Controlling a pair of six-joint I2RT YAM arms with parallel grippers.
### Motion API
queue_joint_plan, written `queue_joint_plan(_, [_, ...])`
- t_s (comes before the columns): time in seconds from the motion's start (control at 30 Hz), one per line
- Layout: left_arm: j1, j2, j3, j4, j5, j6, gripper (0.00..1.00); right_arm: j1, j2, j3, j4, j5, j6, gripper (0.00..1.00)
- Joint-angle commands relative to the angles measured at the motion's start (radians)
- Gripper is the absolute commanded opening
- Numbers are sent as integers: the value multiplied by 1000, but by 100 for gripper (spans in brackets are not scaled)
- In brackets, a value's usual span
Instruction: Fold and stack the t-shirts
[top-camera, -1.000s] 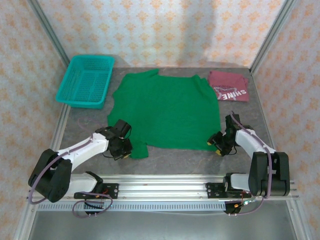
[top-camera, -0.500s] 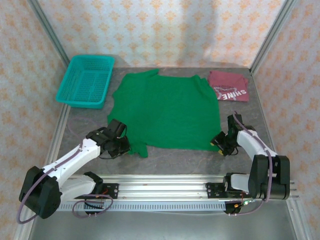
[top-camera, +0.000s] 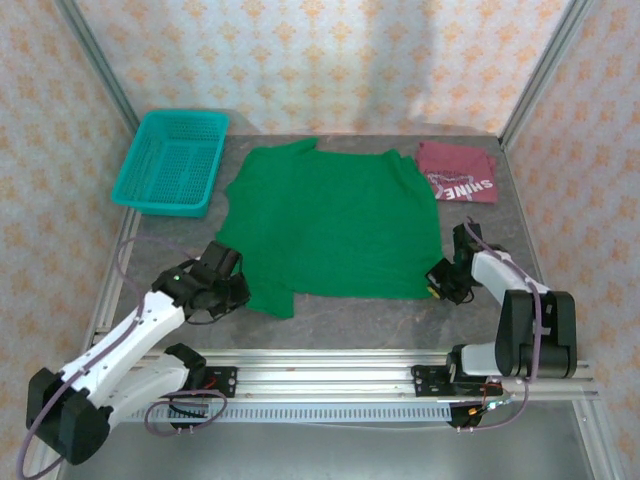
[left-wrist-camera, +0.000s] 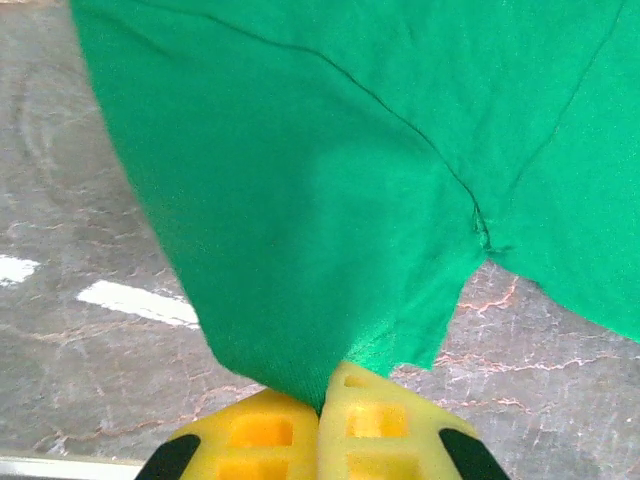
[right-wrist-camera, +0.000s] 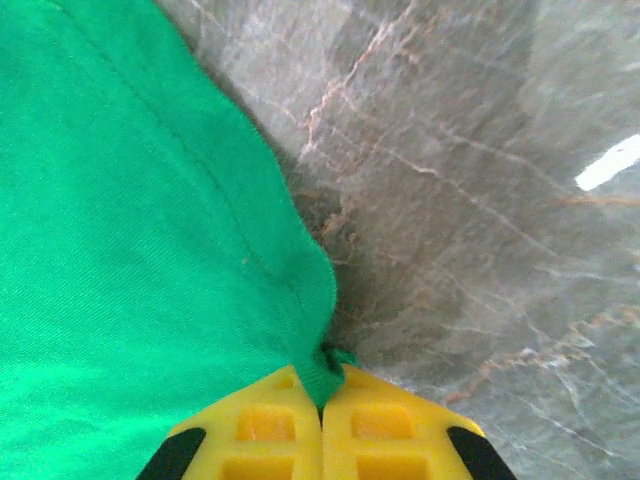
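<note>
Green shirt (top-camera: 330, 225) lies with its left near corner lifted, left pincer (left-wrist-camera: 322, 392) and right pincer (right-wrist-camera: 322, 390) each pinching a near corner; the fold seemingly needs an even lift next.

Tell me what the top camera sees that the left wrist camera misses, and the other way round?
Top camera: the teal basket, the maroon shirt and the right tool at a near corner of the green shirt. Left wrist camera: up close, the left tool with its yellow pads shut on green cloth, plus a stitched seam. Both: the green shirt on the grey table.
</note>
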Motion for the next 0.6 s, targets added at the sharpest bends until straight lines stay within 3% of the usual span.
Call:
queue_joint_plan(0.0, [-8, -77, 27, -118, -73, -32, 0, -5, -107, 2, -95, 64, 10, 0])
queue_joint_plan(0.17, [-9, -188, 38, -212, -107, -68, 0, -4, -248, -2, -204, 53, 28, 0])
queue_joint_plan(0.57, [-11, -301, 151, -392, -69, -95, 0, -2, -461, -32, -405, 19, 79, 0])
